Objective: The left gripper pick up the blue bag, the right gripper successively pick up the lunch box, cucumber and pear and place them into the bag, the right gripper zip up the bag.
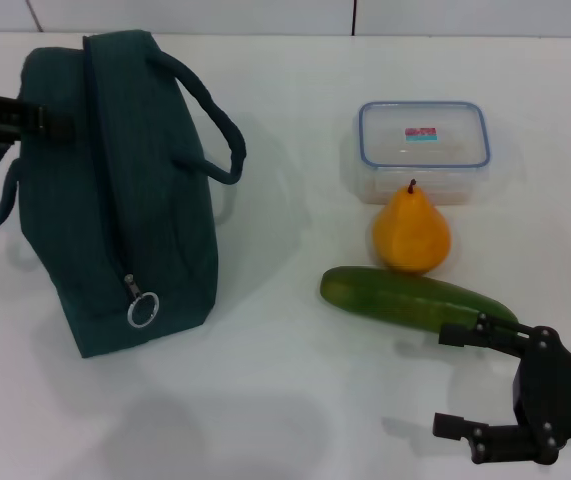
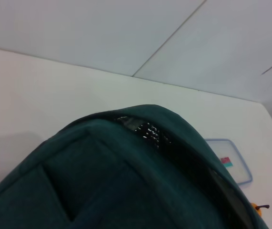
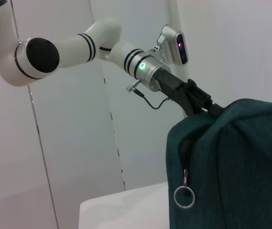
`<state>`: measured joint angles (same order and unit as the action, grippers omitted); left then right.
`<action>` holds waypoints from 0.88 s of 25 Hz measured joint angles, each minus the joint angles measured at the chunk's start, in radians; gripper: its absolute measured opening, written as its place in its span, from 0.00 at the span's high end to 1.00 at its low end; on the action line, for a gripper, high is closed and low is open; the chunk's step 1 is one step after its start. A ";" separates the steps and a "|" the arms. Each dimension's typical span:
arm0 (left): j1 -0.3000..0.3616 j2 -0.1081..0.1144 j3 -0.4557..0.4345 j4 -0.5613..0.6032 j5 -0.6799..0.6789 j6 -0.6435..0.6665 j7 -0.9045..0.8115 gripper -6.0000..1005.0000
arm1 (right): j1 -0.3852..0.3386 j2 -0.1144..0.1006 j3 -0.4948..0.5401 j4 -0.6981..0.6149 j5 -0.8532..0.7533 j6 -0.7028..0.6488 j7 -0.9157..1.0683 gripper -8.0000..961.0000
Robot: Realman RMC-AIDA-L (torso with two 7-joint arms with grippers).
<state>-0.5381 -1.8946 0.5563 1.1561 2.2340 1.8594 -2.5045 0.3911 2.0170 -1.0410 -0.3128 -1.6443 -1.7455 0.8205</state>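
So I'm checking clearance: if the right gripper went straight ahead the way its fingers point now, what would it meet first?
The right gripper, fingers open, points toward the robot's left. Probably the blue bag, though depth is unclear; the cucumber lies just beside that line.

Robotics test laboratory. Evidence: a plain white table (image 1: 285,400) set against bare white wall panels (image 3: 69,157) with vertical seams; a white jointed robot arm (image 3: 55,52) with black bands, a lit green indicator and a wrist-mounted camera (image 3: 174,45).
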 joint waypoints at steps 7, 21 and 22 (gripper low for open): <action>-0.011 -0.002 0.030 -0.008 0.003 -0.009 -0.011 0.61 | 0.000 0.000 0.001 -0.003 0.000 -0.002 0.000 0.08; -0.019 -0.005 0.035 -0.005 -0.024 -0.008 0.010 0.87 | -0.011 0.000 0.001 0.006 0.061 -0.023 0.003 0.08; -0.018 -0.008 0.035 -0.005 -0.038 -0.006 0.008 0.88 | -0.014 -0.001 0.001 0.012 0.090 -0.031 0.006 0.08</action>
<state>-0.5565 -1.9023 0.5916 1.1511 2.1955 1.8533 -2.4966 0.3774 2.0163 -1.0398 -0.3003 -1.5548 -1.7765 0.8263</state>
